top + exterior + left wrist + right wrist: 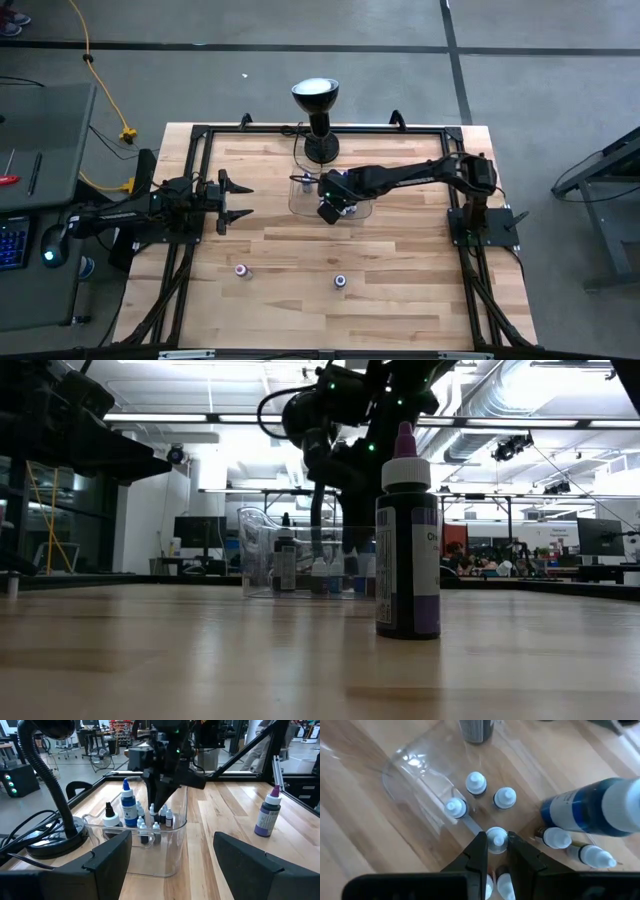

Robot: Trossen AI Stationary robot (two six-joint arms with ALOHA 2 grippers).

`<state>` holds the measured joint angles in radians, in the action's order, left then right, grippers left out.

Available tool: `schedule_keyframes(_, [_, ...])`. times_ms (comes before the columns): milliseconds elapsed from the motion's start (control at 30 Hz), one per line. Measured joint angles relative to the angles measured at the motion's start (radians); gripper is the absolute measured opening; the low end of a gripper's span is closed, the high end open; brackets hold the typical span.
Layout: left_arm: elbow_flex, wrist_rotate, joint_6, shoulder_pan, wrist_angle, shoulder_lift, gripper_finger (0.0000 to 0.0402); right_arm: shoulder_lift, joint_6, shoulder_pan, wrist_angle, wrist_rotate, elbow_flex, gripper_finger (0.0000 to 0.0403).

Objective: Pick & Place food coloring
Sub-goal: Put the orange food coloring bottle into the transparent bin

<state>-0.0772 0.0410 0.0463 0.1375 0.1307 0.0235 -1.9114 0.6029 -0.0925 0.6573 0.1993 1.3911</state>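
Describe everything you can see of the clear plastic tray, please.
The clear plastic tray is transparent, with rounded corners and upright walls. It rests flat on the wooden table, next to the black lamp. Small white-capped food coloring bottles and a taller blue bottle stand inside. The right claw reaches into it, straddling one bottle's cap.

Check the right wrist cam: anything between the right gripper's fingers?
Yes. In the right wrist view, the right gripper has a white-capped small bottle between its fingertips, inside the clear tray.
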Motion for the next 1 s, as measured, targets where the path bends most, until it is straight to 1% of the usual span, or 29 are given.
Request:
schedule_keyframes(267, [0.0,0.0,0.0,0.0,0.0,0.0,0.0278,-0.02,0.0,-0.008,-0.012,0.0,0.0,0.0054])
schedule_keyframes(500, [0.0,0.0,0.0,0.0,0.0,0.0,0.0278,-0.026,0.0,-0.011,-0.019,-0.011,0.001,0.005])
schedule_keyframes(667, [0.0,0.0,0.0,0.0,0.0,0.0,0.0278,-0.027,0.0,-0.012,-0.019,-0.011,0.001,0.0058])
schedule_keyframes(1000, [0.0,0.0,0.0,0.0,0.0,0.0,0.0278,-0.027,0.0,-0.012,-0.019,-0.011,0.001,0.0062])
